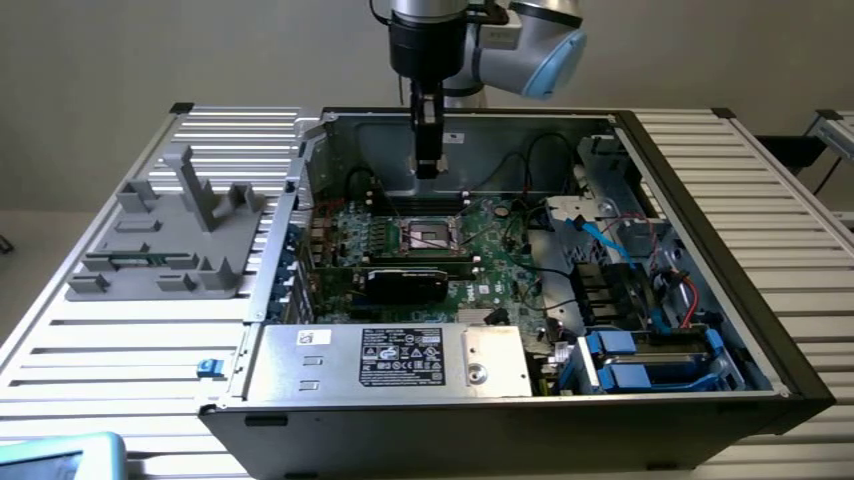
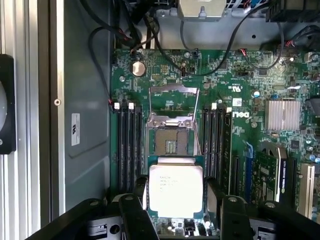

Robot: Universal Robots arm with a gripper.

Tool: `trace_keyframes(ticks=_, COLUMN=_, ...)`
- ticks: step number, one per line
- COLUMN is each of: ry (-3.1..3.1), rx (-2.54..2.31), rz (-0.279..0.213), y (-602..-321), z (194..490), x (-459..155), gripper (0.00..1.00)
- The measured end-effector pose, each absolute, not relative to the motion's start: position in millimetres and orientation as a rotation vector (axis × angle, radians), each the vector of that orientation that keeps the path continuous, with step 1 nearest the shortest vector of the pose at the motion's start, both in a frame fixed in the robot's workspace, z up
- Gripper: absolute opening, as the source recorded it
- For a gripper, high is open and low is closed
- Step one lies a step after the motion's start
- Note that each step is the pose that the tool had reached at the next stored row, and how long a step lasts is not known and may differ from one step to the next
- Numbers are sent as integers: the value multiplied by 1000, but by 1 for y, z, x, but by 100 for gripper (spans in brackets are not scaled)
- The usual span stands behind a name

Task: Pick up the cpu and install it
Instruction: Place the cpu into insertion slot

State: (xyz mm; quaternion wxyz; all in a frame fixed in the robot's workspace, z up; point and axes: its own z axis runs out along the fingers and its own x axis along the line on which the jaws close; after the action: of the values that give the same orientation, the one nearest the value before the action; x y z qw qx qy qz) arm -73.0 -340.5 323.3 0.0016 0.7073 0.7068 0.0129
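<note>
The open computer case (image 1: pixel 441 430) sits mid-frame on a pale slatted metal table (image 1: pixel 120 340), with a plain beige wall (image 1: pixel 174 50) behind. A grey plastic fixture (image 1: pixel 174 235) stands at the exterior view's left. In the upper centre, the gripper (image 1: pixel 427 170) hangs over the motherboard's open socket (image 1: pixel 430 235), clenched on the cpu (image 2: pixel 175 187), which sits between its fingers above the socket.

Silver cpu (image 2: pixel 175 189) with small dark lettering; green motherboard (image 2: pixel 235 75); black pincer (image 2: pixel 177 195); pale grey slatted table (image 1: pixel 134 350)
</note>
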Motion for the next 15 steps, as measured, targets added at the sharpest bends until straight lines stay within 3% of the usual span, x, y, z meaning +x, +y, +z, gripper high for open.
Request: trace_keyframes(ticks=15, ry=2208, rx=2230, rz=41, y=-348, z=296, x=-69, gripper=55)
